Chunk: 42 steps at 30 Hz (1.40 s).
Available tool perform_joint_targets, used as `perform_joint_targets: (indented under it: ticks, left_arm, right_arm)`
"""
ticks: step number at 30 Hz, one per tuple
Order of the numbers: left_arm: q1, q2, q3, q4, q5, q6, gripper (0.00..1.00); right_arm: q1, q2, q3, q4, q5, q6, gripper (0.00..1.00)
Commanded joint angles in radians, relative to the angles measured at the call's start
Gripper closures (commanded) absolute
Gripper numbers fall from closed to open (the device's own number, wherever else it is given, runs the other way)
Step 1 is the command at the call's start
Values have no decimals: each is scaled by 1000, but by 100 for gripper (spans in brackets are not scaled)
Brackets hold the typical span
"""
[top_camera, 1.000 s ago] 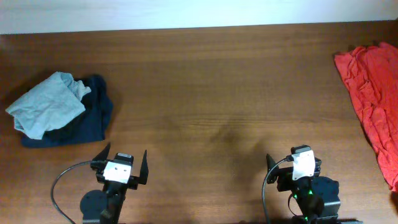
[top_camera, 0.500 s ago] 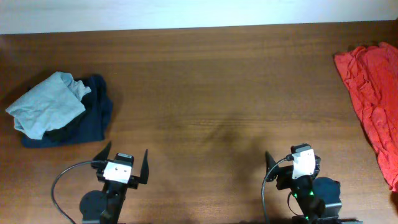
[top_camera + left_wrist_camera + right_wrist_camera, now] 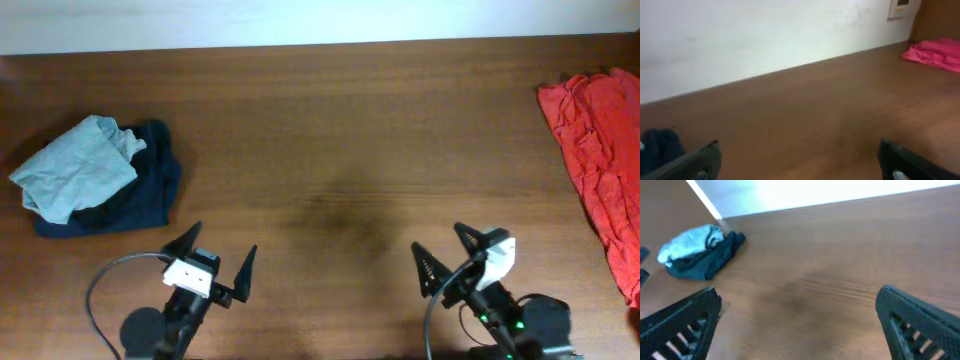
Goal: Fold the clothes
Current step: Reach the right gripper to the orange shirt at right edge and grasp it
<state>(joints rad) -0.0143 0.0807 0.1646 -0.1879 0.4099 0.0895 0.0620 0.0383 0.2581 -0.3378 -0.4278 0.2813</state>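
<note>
As I look down on the table (image 3: pixel 340 120), I list: one orange-red shirt (image 3: pixel 600 160), crumpled, at the far right edge; one pale grey-blue garment (image 3: pixel 75 175), bunched, lying on a navy garment (image 3: pixel 150 200) at the left. Items left gripper (image 3: pixel 222 246) and right gripper (image 3: pixel 438 242): jaws spread apart, holding nothing, at the near edge, well clear of every garment.
</note>
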Motion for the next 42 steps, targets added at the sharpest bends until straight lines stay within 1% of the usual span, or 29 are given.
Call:
perform_joint_targets:
  ticks: [1, 4, 6, 9, 10, 11, 13, 14, 17, 19, 20, 21, 22, 26, 30, 35, 36, 37, 42]
  left_arm:
    - [-5, 134, 193, -64, 18, -56, 1]
    - [-5, 306, 369, -171, 12, -11, 1]
    - [-5, 428, 488, -240, 12, -9, 0]
    - [-5, 620, 680, -353, 14, -9, 1]
    - [-5, 720, 795, -438, 23, -10, 1]
    - [-5, 766, 851, -486, 27, -10, 0]
    - [-5, 853, 951, -591, 28, -10, 0]
    - [-5, 919, 1002, -638, 29, -11, 1]
    - [-5, 995, 1010, -647, 99, -22, 1]
    - [-5, 1023, 1010, -648, 147, -21, 1]
    - [-5, 1038, 1010, -652, 190, -21, 1]
    - [-5, 1040, 1010, -651, 199, -22, 1]
    - [-4, 1038, 1014, -647, 196, -21, 1]
    - [-4, 1038, 1035, -642, 190, -21, 1]
    - [-5, 1040, 1057, -640, 141, -21, 1]
    - [-5, 1043, 1062, -644, 139, -22, 2]
    - [-5, 1045, 1062, -647, 139, -22, 2]
    - [-5, 1049, 1062, -652, 134, -22, 3]
    - [-5, 1068, 1062, -702, 47, -41, 3]
  right_arm:
    - [-3, 92, 183, -86, 151, -45, 2]
    - [-3, 248, 347, -225, 257, -45, 1]
    - [-4, 346, 443, -313, 293, -45, 2]
    - [-4, 555, 638, -485, 364, -46, 2]
    - [-3, 668, 744, -565, 372, -75, 1]
    - [-3, 733, 802, -602, 371, -84, 2]
    - [-3, 839, 879, -657, 340, -83, 2]
    - [-3, 933, 916, -730, 323, -83, 1]
    - [-4, 1053, 927, -736, 325, -81, 2]
    - [-18, 1116, 947, -728, 350, -31, 2]
    - [-55, 1169, 983, -728, 381, 4, 2]
    - [-86, 1199, 1010, -728, 391, 16, 2]
    - [-158, 1258, 1068, -729, 386, 16, 2]
    - [-325, 1389, 1209, -729, 352, 16, 2]
    - [-473, 1557, 1369, -728, 304, 16, 1]
    - [-573, 1771, 1535, -715, 302, 16, 0]
    - [-588, 1809, 1559, -707, 305, 16, 2]
    - [-603, 1846, 1576, -689, 308, 16, 4]
    - [-668, 1983, 1586, -582, 308, 50, 5]
